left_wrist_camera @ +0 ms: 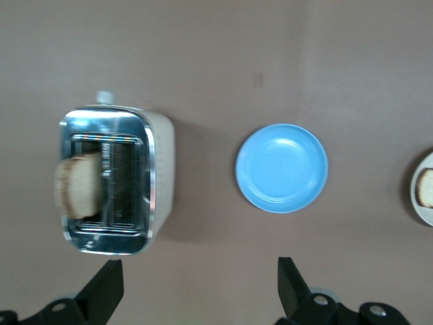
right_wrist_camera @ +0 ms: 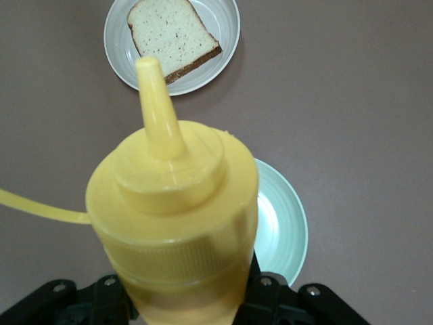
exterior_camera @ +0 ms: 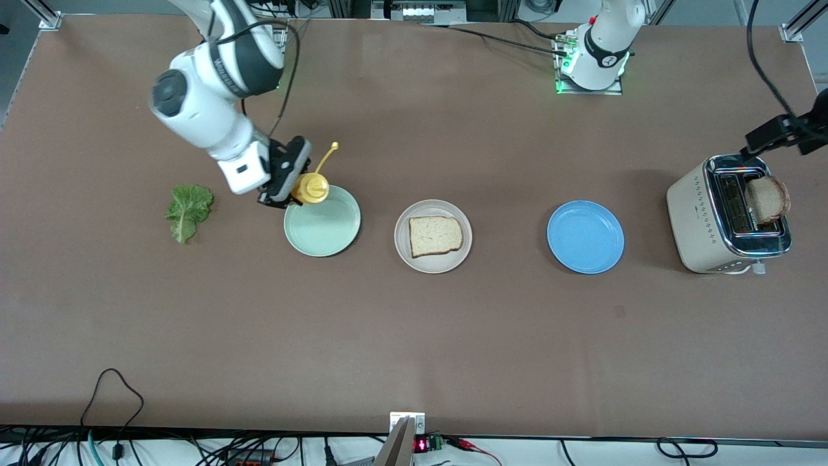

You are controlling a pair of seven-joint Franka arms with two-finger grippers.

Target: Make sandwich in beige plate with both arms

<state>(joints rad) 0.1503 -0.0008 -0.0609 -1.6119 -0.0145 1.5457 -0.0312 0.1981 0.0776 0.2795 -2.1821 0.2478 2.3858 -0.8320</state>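
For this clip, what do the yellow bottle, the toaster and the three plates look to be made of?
Yellow bottle: soft, slightly translucent plastic with a moulded nozzle cap.
Toaster: matte cream shell, maybe painted metal or plastic; its top is mirror-bright, chrome-like metal.
Beige plate, mint-green plate and blue plate: smooth, evenly coloured with soft highlights; glazed ceramic or melamine, hard to tell which.

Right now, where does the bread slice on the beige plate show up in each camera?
Front view: bread slice at picture center, on the beige plate.
Left wrist view: slice cut off at the edge.
Right wrist view: slice near the top.
Shared landmark: the beige plate.
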